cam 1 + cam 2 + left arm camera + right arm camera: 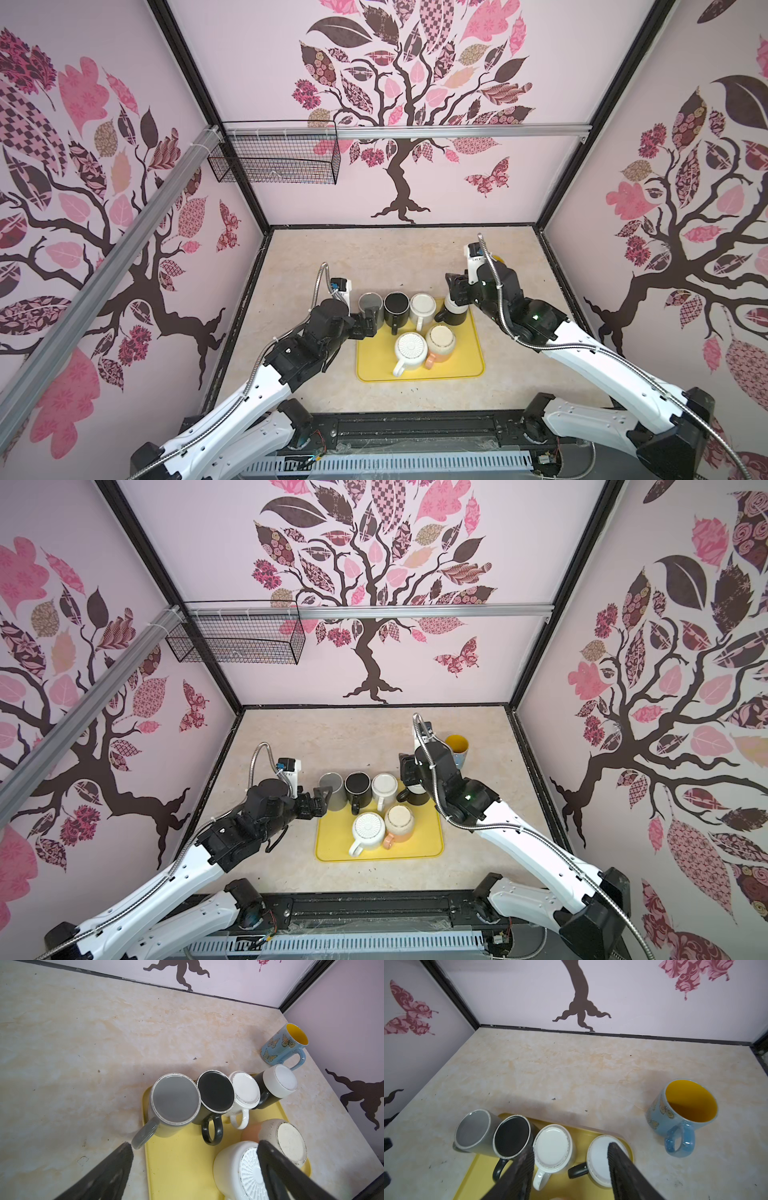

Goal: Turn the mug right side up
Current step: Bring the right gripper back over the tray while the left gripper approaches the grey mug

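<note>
Several mugs stand upside down on the yellow tray: a grey mug, a black mug, a white mug and a black mug with a white base in the back row. A ribbed white mug and a beige mug stand in front. My left gripper is open beside the grey mug's handle, holding nothing. Above the white mug and the white-based mug, my right gripper hangs open and empty.
A blue butterfly mug with a yellow inside stands upright on the table, right of the tray near the right wall. A wire basket hangs high on the back left rail. Walls close in the table on three sides.
</note>
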Available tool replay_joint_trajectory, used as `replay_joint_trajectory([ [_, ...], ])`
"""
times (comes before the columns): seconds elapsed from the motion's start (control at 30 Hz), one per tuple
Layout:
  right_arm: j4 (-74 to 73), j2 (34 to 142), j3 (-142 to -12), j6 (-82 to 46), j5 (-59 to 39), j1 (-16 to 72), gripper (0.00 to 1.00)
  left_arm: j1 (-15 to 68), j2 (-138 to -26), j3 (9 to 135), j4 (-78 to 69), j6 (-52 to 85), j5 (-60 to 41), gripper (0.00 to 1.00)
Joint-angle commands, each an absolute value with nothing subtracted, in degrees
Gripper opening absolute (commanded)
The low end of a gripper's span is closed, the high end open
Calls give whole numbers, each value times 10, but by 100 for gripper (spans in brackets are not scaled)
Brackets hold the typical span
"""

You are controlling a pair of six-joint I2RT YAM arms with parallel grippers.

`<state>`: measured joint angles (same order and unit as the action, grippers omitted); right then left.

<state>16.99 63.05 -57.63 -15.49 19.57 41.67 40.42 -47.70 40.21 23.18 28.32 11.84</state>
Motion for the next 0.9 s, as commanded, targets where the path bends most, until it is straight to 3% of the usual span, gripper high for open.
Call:
replay_joint_trajectory([
  [0.0, 187, 611, -566, -165, 230, 419, 60, 400, -479, 385, 170, 279, 83, 96],
  [0.23, 195, 568, -541, -170, 240, 419, 61, 308, -540, 405, 200, 305, -99, 96],
  [0.4, 194, 552, -527, -173, 237, 419, 62, 291, -546, 419, 255, 301, -88, 96],
  [0.87, 160, 579, -526, -142, 231, 418, 62, 280, -621, 449, 237, 280, -43, 96],
])
